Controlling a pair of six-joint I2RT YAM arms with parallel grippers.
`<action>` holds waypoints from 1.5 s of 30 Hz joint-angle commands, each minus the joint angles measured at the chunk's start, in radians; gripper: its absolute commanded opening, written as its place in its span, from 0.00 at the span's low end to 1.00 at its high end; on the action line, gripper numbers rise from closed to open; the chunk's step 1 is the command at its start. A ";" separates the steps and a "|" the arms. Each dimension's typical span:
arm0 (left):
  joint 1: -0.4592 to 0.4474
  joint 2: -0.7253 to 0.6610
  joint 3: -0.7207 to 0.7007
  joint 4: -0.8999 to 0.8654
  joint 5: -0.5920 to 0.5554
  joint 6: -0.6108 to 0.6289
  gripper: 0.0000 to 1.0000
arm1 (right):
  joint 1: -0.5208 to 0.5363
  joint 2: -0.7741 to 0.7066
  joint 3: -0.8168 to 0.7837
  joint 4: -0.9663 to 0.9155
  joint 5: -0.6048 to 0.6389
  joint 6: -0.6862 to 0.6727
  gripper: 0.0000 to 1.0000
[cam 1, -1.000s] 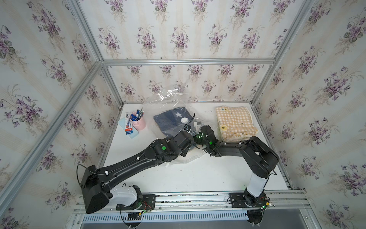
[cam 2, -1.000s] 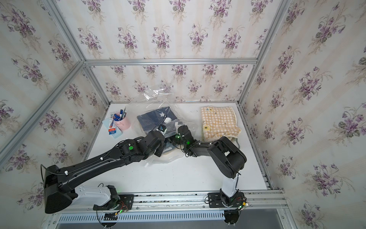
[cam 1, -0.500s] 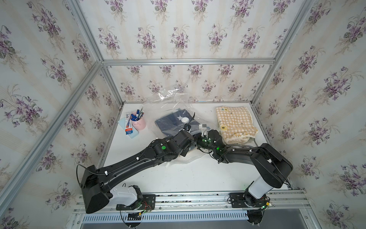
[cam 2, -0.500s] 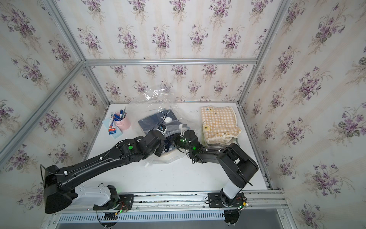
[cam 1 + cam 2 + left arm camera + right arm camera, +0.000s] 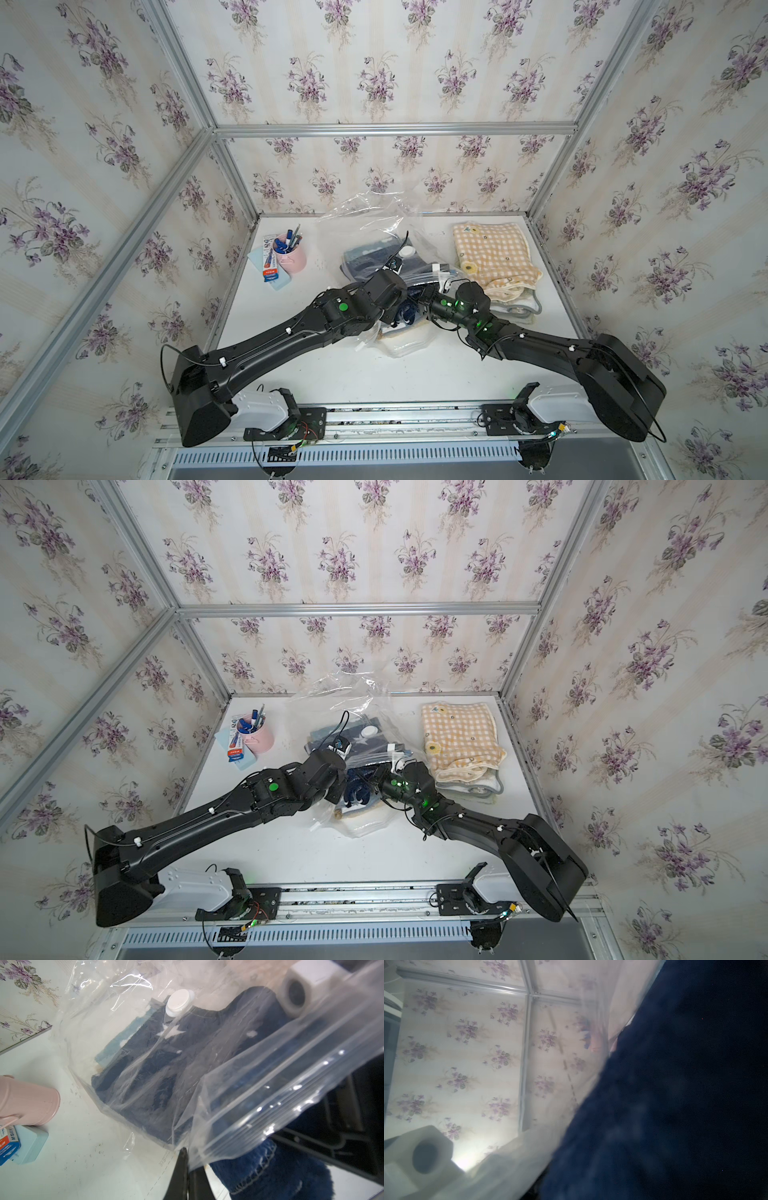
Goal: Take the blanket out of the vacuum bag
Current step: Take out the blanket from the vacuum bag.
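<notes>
The clear vacuum bag (image 5: 374, 216) (image 5: 340, 696) (image 5: 104, 1022) lies crumpled at the middle back of the table, its white valve (image 5: 406, 252) (image 5: 179, 1002) facing up. Inside is the folded dark blue blanket (image 5: 365, 259) (image 5: 155, 1068). A bunched blue part (image 5: 359, 789) sticks out of the bag's mouth. My left gripper (image 5: 390, 319) (image 5: 186, 1167) is shut on the zip-seal edge of the bag. My right gripper (image 5: 417, 296) (image 5: 376, 778) is shut on the bunched blanket. Blanket (image 5: 675, 1105) fills the right half of the right wrist view and hides the fingers.
A pink cup of pens (image 5: 291, 257) and a pale blue box (image 5: 274, 280) stand at the back left. Folded yellow checked towels (image 5: 494, 257) are stacked at the back right. A pale cloth in clear plastic (image 5: 405, 345) lies under the grippers. Papered walls close in three sides.
My right gripper has drawn back to the right with the blanket and its elbow has dropped low. More blue cloth shows outside the bag. The left arm has stayed put.
</notes>
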 commanded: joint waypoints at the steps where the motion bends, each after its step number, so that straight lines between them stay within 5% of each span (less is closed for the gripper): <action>1: 0.002 0.005 0.004 0.008 0.002 -0.006 0.00 | 0.002 0.012 -0.040 0.029 0.020 -0.027 0.00; 4: 0.002 0.005 -0.007 0.010 0.019 -0.008 0.00 | 0.002 0.030 -0.084 0.060 0.027 -0.020 0.04; 8: 0.001 0.007 -0.015 0.002 0.053 -0.012 0.00 | 0.002 0.033 -0.116 0.073 0.018 -0.010 0.36; 11: 0.001 0.005 -0.027 0.006 0.061 -0.014 0.00 | 0.001 0.005 -0.129 0.031 0.022 -0.011 0.46; 28: 0.001 0.019 -0.030 0.030 0.104 -0.012 0.00 | 0.008 -0.280 -0.311 -0.231 0.100 0.012 0.59; 37: -0.005 0.031 -0.039 0.038 0.124 -0.022 0.00 | 0.027 -0.382 -0.363 -0.318 0.143 0.024 0.77; 45: -0.017 0.044 -0.042 0.053 0.135 -0.040 0.00 | 0.105 -0.290 -0.356 -0.184 0.254 0.105 0.82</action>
